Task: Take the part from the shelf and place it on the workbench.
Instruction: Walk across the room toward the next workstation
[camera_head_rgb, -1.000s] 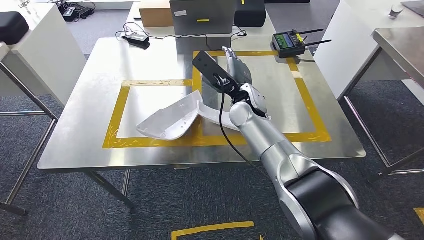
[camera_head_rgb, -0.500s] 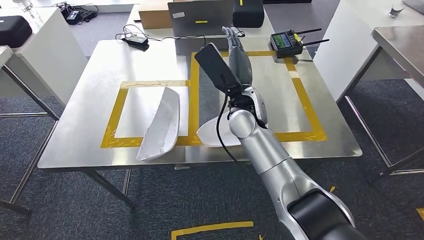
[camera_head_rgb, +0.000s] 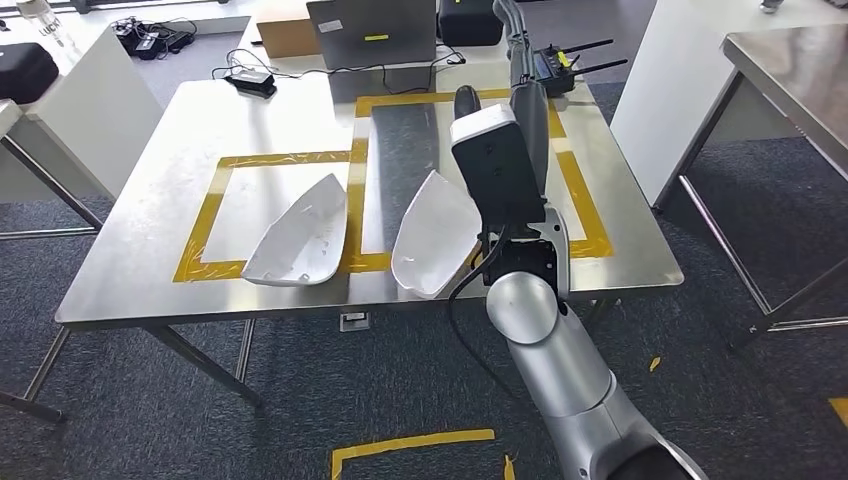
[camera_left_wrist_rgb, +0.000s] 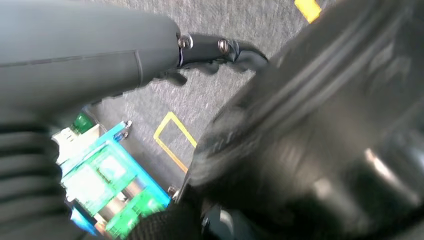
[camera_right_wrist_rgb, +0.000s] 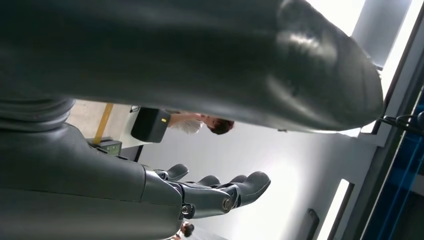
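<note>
Two white curved shell parts lie on the steel workbench (camera_head_rgb: 150, 200): one (camera_head_rgb: 298, 232) inside the left yellow tape square, the other (camera_head_rgb: 435, 232) across the tape by the front edge of the right square. My right hand (camera_head_rgb: 528, 100) is raised above the right square, clear of both parts, with its fingers (camera_right_wrist_rgb: 215, 190) stretched out and holding nothing. My left hand (camera_left_wrist_rgb: 220, 50) hangs beside my body over grey carpet, with nothing in it.
At the workbench's far edge stand a laptop (camera_head_rgb: 372, 32), a cardboard box (camera_head_rgb: 285, 25), a black adapter (camera_head_rgb: 250, 82) and a controller with antennas (camera_head_rgb: 555, 60). Another steel table (camera_head_rgb: 790, 70) is at the right. A person (camera_right_wrist_rgb: 200, 122) stands in the distance. Green and blue crates (camera_left_wrist_rgb: 110, 185) are near my left side.
My right arm has lifted from low over the table to high above it. The two white parts, overlapping at first, now lie apart. The camera view has shifted slightly.
</note>
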